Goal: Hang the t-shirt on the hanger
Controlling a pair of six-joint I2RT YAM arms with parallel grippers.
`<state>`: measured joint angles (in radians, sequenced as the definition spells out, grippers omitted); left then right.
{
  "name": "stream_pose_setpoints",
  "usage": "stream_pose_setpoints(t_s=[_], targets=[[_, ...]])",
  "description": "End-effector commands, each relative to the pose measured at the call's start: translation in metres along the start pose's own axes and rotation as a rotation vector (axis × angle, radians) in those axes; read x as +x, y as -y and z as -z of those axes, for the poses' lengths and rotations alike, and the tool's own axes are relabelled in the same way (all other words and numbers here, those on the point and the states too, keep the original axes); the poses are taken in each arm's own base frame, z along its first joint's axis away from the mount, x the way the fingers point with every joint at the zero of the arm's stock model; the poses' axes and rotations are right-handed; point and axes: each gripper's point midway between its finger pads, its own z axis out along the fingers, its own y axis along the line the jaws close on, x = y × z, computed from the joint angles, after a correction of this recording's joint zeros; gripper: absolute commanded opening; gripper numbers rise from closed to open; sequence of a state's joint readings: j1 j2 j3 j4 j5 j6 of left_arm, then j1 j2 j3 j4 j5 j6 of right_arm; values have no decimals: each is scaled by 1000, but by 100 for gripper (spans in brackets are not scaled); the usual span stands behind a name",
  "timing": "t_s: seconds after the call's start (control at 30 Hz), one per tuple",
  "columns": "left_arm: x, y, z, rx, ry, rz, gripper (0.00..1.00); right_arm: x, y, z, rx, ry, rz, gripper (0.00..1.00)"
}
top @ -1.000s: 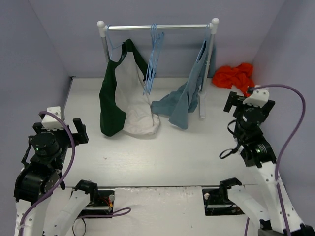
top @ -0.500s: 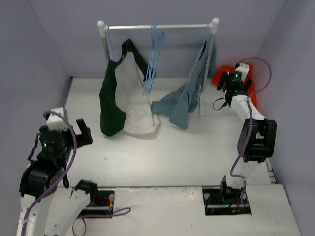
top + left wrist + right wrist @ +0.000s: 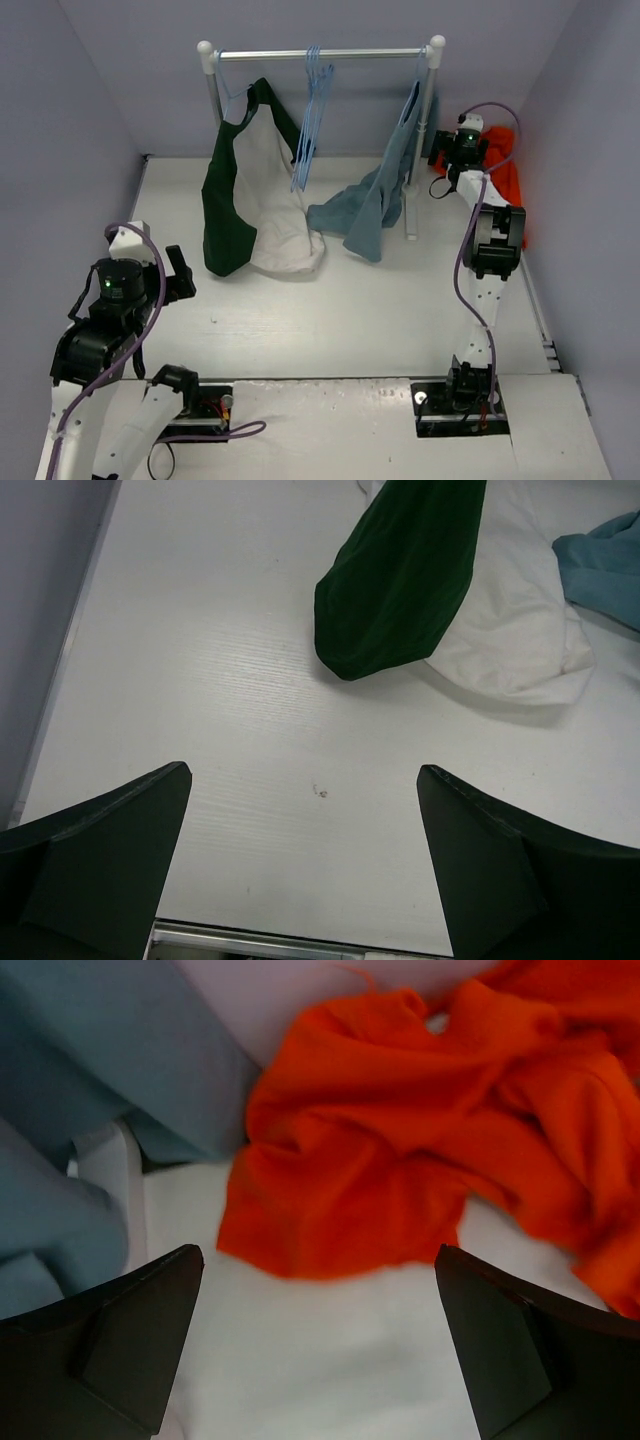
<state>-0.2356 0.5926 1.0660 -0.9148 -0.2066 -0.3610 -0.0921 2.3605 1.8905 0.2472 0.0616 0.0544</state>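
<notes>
Right wrist view: hovering near the t-shirt [image 3: 400, 1130], right gripper [image 3: 316, 1290] spread wide, empty. Heaped in the far right corner; probably soft, light, floppy, so pinch a raised fold.

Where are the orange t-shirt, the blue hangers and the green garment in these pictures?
t-shirt [image 3: 390, 1130]: right wrist view, middle of the crumpled orange fabric.
hangers [image 3: 308, 135]: top external view, their sloping sides.
green-and-white garment [image 3: 400, 580]: left wrist view, its dark green panel.
</notes>
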Motion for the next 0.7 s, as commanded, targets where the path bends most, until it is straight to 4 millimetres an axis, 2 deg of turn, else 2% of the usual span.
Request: stream_pose_setpoints(t_s=[0.0, 0.07, 0.13, 0.17, 0.23, 0.37, 0.43, 0.47, 0.57, 0.63, 0.67], targets=[[-12, 7, -2, 5, -10, 23, 92, -60, -17, -16, -91, 170, 23, 99], [-11, 7, 1, 5, -23, 30, 92, -55, -19, -28, -93, 172, 19, 99], [-11, 8, 5, 15, -29, 36, 92, -40, -24, -42, -106, 157, 11, 96], [-10, 8, 6, 16, -30, 36, 92, -40, -25, -45, -109, 161, 7, 93], [-9, 7, 10, 20, -33, 35, 92, -28, -26, -54, -114, 146, 0, 89], [-10, 6, 18, 28, -32, 36, 91, -15, -27, -62, -112, 128, -6, 73], [-9, 6, 23, 38, -32, 35, 88, -10, -24, -63, -93, 119, 4, 52], [-9, 5, 26, 37, -31, 32, 88, -9, -22, -62, -87, 115, 13, 46], [-9, 3, 31, 41, -25, 28, 87, -17, -17, -54, -69, 123, 23, 15], [-10, 3, 35, 49, -13, 22, 87, -46, -11, -36, -38, 161, 21, 2], [-13, 3, 37, 53, -4, 18, 87, -51, -10, -25, -35, 162, 33, 0]])
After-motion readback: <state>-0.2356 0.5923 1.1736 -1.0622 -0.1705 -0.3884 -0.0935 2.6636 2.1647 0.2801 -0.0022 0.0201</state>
